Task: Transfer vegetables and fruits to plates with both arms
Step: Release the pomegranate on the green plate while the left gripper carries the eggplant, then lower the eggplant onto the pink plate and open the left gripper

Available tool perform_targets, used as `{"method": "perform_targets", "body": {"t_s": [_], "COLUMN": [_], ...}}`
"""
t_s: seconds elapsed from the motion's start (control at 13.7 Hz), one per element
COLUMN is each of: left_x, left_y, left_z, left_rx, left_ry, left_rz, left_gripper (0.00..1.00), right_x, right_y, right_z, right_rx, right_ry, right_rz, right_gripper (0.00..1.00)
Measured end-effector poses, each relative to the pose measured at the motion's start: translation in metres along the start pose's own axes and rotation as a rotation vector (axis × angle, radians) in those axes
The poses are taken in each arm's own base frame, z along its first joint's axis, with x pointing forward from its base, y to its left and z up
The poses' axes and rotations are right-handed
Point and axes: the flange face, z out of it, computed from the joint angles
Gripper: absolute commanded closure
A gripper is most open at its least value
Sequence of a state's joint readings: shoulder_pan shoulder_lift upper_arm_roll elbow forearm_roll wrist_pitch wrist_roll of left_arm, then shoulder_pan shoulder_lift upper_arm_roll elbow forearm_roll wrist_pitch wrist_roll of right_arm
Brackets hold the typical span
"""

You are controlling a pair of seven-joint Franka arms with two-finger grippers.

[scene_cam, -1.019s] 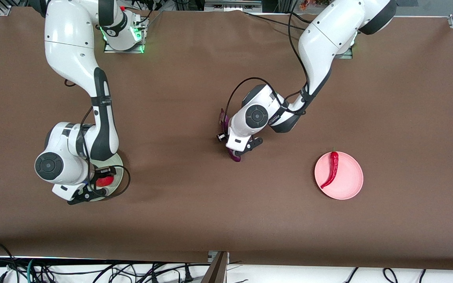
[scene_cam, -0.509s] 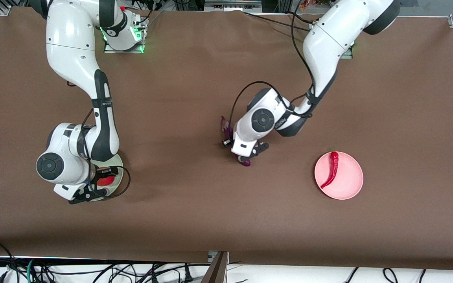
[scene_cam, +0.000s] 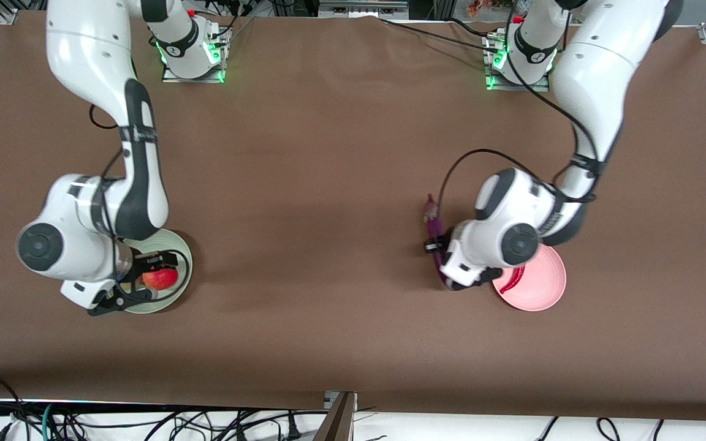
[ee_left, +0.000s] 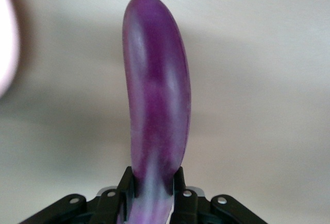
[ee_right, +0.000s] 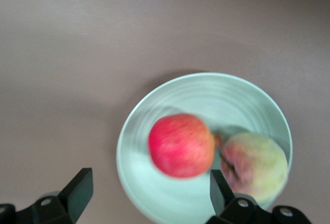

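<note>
**Left arm carrying eggplant at pink plate, right gripper open over green plate**

Left gripper [ee_left: 152, 193] is holding the eggplant [ee_left: 154, 105] up in the air, fingers [ee_left: 125, 183] clamped on the stem end, the rounded end sticking out ahead of the jaws. In the front view the eggplant [scene_cam: 436, 236] is hanging over the table [scene_cam: 328, 184] just beside the rim of the pink plate [scene_cam: 540, 288], on the side toward the right arm's end; the left arm's wrist is covering part of that plate. The pale blur at the edge of the left wrist view is likely the plate rim, can't confirm.

Red chili [scene_cam: 514, 280] is lying on the pink plate, about half hidden under the wrist, its lower half is showing.

Right gripper [ee_right: 149, 193] is hovering over the mint green plate [ee_right: 206, 92], toward the right arm's end of the table. Its jaws are standing wide apart with nothing between them. Red apple-like fruit [ee_right: 181, 145] and the peach [ee_right: 255, 167] are both sitting on that plate, touching each other. In the front view only the red fruit [scene_cam: 159, 278] is showing on the green plate [scene_cam: 169, 245]; the peach is hidden under the arm.

The two plates are sitting well apart, at roughly the same distance from the front camera.
</note>
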State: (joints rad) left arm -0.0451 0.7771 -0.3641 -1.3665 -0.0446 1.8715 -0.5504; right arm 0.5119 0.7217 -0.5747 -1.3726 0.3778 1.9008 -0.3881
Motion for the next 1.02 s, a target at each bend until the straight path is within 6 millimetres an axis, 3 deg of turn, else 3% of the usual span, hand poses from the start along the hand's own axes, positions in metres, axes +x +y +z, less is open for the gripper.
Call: {"method": "perform_targets", "body": {"t_s": [0.22, 0.51, 0.73, 0.8, 0.87, 1.02], "left_x": [0.034, 0.063, 0.074, 0.075, 0.076, 0.079], "left_y": [-0.083, -0.171, -0.209, -0.214, -0.215, -0.216], "left_z": [-0.03, -0.043, -0.044, -0.042, -0.036, -0.021], "left_rx": [-0.021, -0.001, -0.002, -0.006, -0.007, -0.011], "left_ry": [-0.029, -0.014, -0.014, -0.018, -0.027, -0.05], "left_rz": [0.119, 0.264, 0.348, 0.357, 0.361, 0.369], "left_gripper": [1.0, 1.0, 1.0, 0.95, 0.94, 0.81], "right_x": [-0.019, -0.053, -0.088, -0.101, -0.113, -0.13], "right_y": [-0.009, -0.037, -0.053, -0.055, -0.057, -0.059], "right_z": [-0.057, -0.12, -0.177, -0.192, -0.202, -0.211], "right_rx": [0.032, 0.013, -0.035, -0.027, -0.016, -0.007], "right_ry": [-0.022, -0.107, -0.138, -0.139, -0.14, -0.135], "right_rz": [-0.018, 0.094, 0.159, 0.178, 0.187, 0.182], "right_gripper": [0.0, 0.0, 0.0, 0.0, 0.0, 0.0]}}
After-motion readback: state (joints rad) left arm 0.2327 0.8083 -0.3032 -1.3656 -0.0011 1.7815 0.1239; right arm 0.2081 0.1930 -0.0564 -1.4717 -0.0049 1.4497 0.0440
